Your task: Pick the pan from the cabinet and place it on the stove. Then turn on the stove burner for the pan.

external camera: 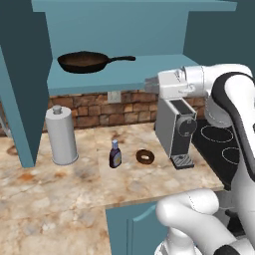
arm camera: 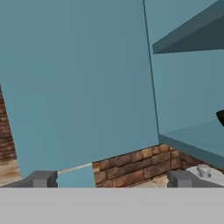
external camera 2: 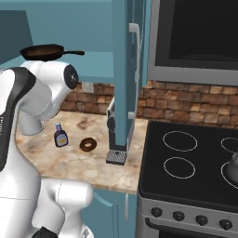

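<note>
1. I am on the first step, fetching the pan (external camera: 83, 62). It lies flat on the lower shelf of the open cabinet (external camera: 124, 30), its long handle pointing toward the stove side, and nothing of mine touches it.
2. My gripper (arm camera: 109, 178) is empty. The two tips stand wide apart at the bottom of the hand view, with only brick wall and a teal cabinet panel between them.
3. In the hand view I face the cabinet's open door, and a sliver of dark shows at the right edge, which I judge to be the pan.
4. The next move, as I judge it, calls for swinging toward that dark sliver, rising to shelf level, and closing on the thin handle or the rim without striking the shelf edge.
5. The cabinet holds the pan on its lower shelf; I see nothing else on the part that shows.
6. On the counter (external camera: 60, 189) below stand a paper towel roll (external camera: 61, 135), a small bottle (external camera: 115, 154), a doughnut (external camera: 145, 157) and a coffee machine (external camera: 177, 132).
7. The stove (external camera 2: 195, 158) waits to the right, with a grey kettle (external camera 2: 232, 169) at its far edge and two near rings bare.
</note>
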Available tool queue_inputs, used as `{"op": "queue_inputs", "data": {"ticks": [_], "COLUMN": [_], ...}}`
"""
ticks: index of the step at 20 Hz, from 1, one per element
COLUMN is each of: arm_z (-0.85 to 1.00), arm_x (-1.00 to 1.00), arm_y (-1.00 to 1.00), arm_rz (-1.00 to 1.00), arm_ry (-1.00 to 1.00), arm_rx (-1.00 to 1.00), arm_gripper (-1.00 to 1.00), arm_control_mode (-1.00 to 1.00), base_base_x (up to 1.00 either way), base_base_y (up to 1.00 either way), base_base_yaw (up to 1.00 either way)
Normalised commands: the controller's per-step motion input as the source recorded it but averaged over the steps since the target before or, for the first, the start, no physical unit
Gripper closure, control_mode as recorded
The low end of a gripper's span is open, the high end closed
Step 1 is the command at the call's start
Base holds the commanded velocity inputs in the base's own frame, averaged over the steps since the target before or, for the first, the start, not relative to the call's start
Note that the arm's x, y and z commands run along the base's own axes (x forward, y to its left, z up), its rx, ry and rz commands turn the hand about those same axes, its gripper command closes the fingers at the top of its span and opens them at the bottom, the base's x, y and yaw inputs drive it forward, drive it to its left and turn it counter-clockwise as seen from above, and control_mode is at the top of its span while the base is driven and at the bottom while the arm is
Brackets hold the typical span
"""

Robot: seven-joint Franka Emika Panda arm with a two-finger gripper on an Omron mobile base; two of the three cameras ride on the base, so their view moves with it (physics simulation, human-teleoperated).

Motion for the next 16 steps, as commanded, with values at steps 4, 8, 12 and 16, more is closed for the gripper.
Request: {"op": "queue_inputs", "data": {"ticks": [4, 8, 12, 16], "arm_z": [0.01, 0.00, 0.25, 0.20], "arm_x": [0.40, 0.29, 0.03, 0.03], "arm_y": [-0.43, -0.31, 0.00, -0.02], "arm_rz": [0.00, 0.00, -0.01, -0.02], "arm_ry": [-0.05, -0.06, -0.21, -0.15], "arm_rx": [0.00, -0.02, -0.12, -0.11], "arm_gripper": [-1.00, -1.00, -1.00, -1.00], "arm_control_mode": [-1.00, -1.00, -1.00, -1.00], "base_base_x": [0.00, 0.00, 0.00, 0.00], "base_base_y": [0.00, 0.00, 0.00, 0.00], "base_base_yaw": [0.00, 0.00, 0.00, 0.00]}}
